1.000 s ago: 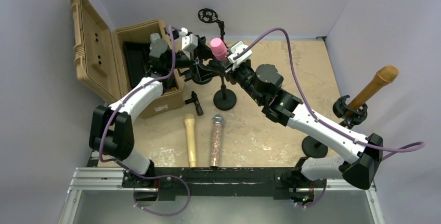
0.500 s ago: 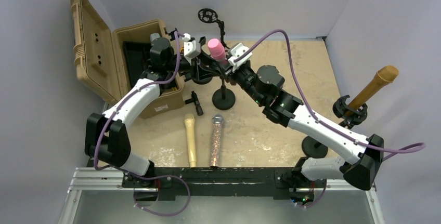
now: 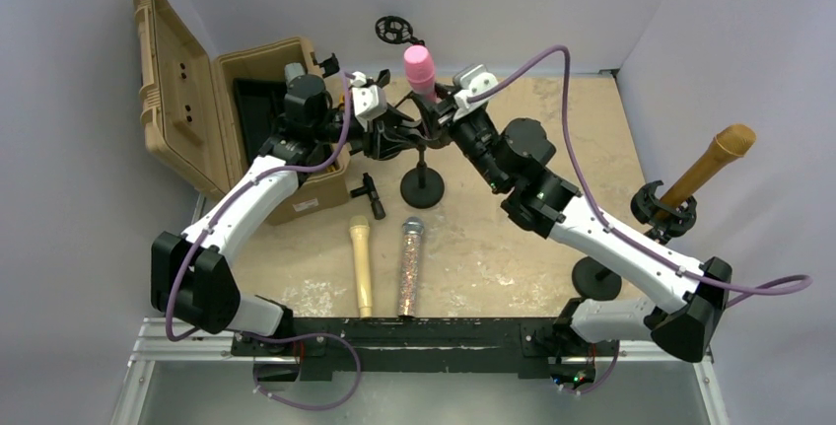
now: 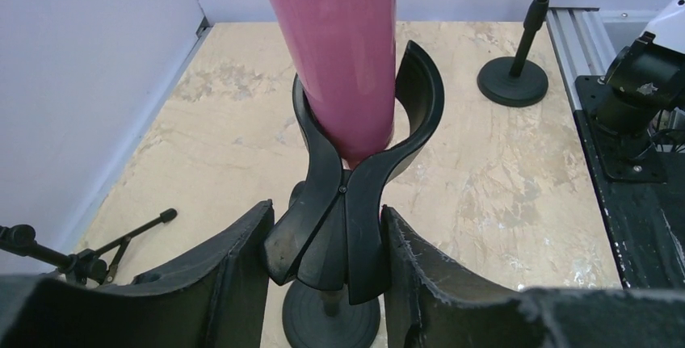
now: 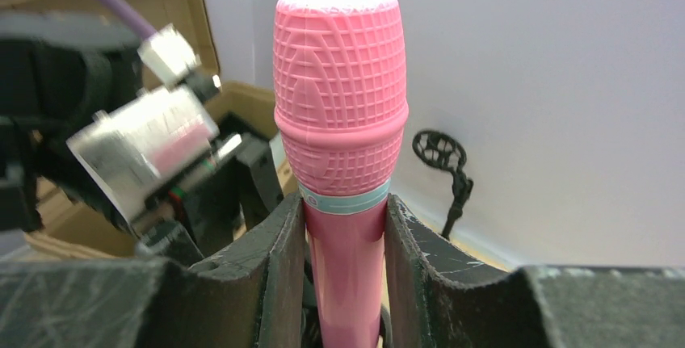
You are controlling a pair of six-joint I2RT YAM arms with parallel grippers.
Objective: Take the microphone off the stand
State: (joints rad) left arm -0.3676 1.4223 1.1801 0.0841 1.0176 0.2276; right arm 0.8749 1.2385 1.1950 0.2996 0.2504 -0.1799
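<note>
my right claw is clamped on the microphone; my left claw is clamped on the stand clip. i pull straight up along its axis, bracing the clip against tipping.

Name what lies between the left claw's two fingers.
The stand's black clip, holding the pink microphone; the left wrist view shows it.

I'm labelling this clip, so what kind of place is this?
Probably a robot lab test cell, not a stage: arms bolted to an aluminium rail, plain grey partitions around the table, spare microphones laid flat.
</note>
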